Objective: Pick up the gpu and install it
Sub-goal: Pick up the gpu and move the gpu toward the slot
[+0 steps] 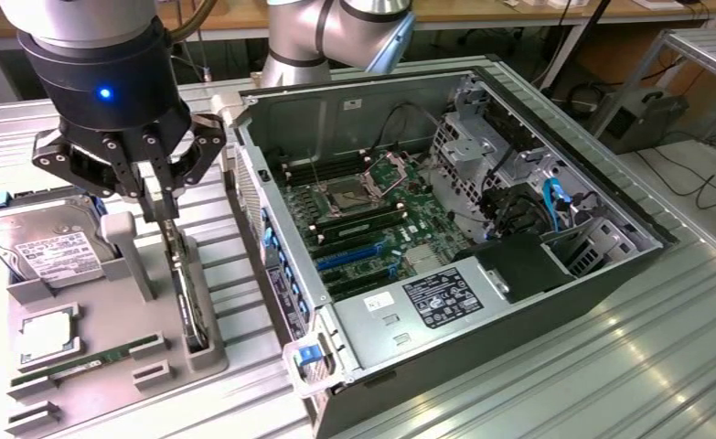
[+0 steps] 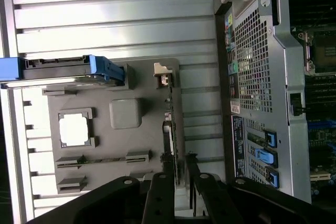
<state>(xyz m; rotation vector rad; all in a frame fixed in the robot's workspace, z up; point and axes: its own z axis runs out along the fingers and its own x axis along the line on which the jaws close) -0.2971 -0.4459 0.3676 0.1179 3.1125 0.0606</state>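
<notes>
The gpu (image 1: pixel 188 294) stands on edge in a slot of the grey holder tray (image 1: pixel 113 306), on the exterior view's left. I see it as a thin dark card. My gripper (image 1: pixel 163 216) hangs straight over its upper edge, a finger on each side. In the wrist view the card's edge (image 2: pixel 172 124) runs between the two black fingers (image 2: pixel 161 179), which are opening around it. The card still sits in the tray slot. The open computer case (image 1: pixel 602 265) lies to the exterior view's right, with blue expansion slots (image 1: pixel 351 258) on its motherboard.
On the tray, a silver hard drive (image 1: pixel 43 245) (image 2: pixel 58 72) stands beside a CPU (image 1: pixel 47 331) (image 2: pixel 73 128) and a green RAM stick (image 1: pixel 90 358) (image 2: pixel 102 159). The case's perforated rear wall (image 2: pixel 252 61) stands close beside the tray. Ribbed metal table (image 1: pixel 650 366) surrounds everything.
</notes>
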